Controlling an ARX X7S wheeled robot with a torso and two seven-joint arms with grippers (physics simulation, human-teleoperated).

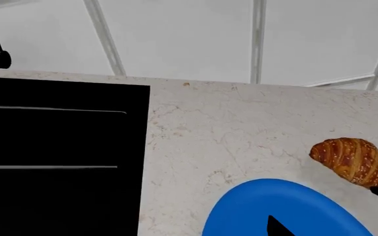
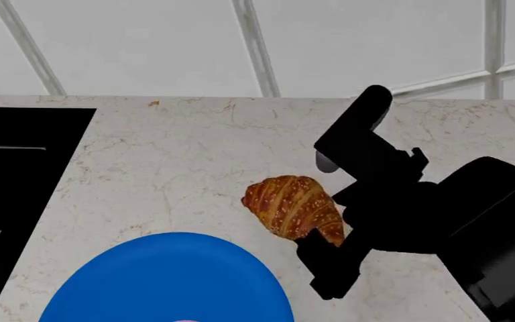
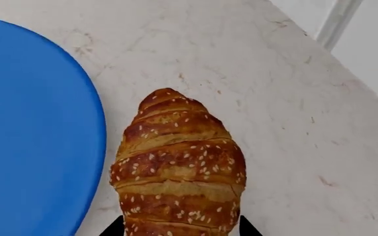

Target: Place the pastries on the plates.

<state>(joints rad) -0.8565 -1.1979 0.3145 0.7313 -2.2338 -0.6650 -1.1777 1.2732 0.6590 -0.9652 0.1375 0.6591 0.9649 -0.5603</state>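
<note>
On pale marble counter [image 2: 177,168] — croissant [image 2: 292,206] | right end effector [image 3: 179,227] clasps it — blue plate [image 2: 150,275] beside

Golden-brown ridged croissant [image 2: 294,209], sesame-speckled, lying flat on marble, one tapered end pointing away from the robot, just beside the blue plate [image 2: 150,282] but off its rim. Plain bright blue round plate, flat on the counter, partly cut off at the head view's lower edge.
</note>
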